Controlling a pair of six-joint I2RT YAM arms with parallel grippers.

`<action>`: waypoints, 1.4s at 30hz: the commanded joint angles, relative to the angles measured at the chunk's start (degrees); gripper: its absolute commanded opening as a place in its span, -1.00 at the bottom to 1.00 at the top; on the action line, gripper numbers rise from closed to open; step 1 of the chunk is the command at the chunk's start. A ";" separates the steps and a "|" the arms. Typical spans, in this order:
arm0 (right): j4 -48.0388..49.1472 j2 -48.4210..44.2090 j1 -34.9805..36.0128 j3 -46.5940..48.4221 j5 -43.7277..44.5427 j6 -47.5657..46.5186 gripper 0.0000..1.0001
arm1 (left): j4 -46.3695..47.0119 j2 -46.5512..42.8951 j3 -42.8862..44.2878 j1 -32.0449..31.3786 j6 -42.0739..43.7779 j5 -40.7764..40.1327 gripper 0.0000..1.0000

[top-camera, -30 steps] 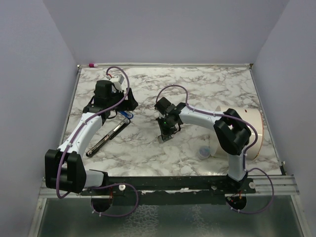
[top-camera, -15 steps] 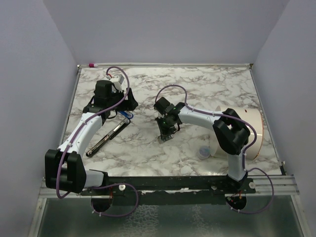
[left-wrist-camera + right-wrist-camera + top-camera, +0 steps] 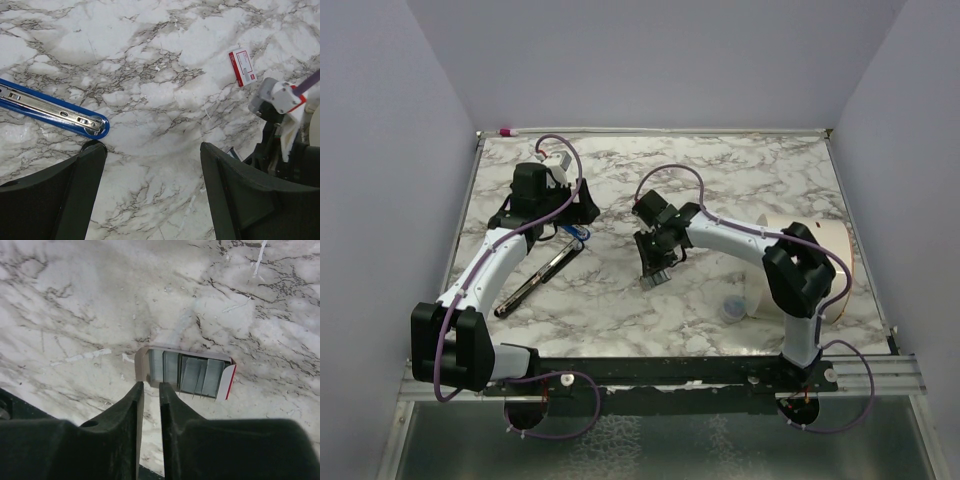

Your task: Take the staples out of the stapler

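On the marble counter (image 3: 740, 180): unloading seemingly near done

Lilac walls (image 3: 650, 60) enclose the veined counter. Stapler (image 3: 540, 278) lies opened flat at left, beside the left pincer (image 3: 152, 148), wide and empty. Right pincer (image 3: 151, 387), narrow gap, nothing gripped, hangs just beside a small box (image 3: 141, 365) holding staples (image 3: 185, 372). Whether strips remain in the stapler cannot be told.
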 commanded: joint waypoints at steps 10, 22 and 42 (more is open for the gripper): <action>-0.74 -6.72 -2.53 -4.23 6.46 -1.63 -0.39 | 1.95 -2.18 -1.45 0.18 0.54 3.30 0.60; -0.70 -4.79 -4.79 -4.86 5.90 -4.30 -0.43 | 2.66 -1.90 -1.88 0.18 0.21 4.61 0.60; -0.88 -0.77 -5.16 -3.14 3.21 -4.92 -0.64 | 2.76 -1.39 -1.97 0.18 0.16 5.04 0.60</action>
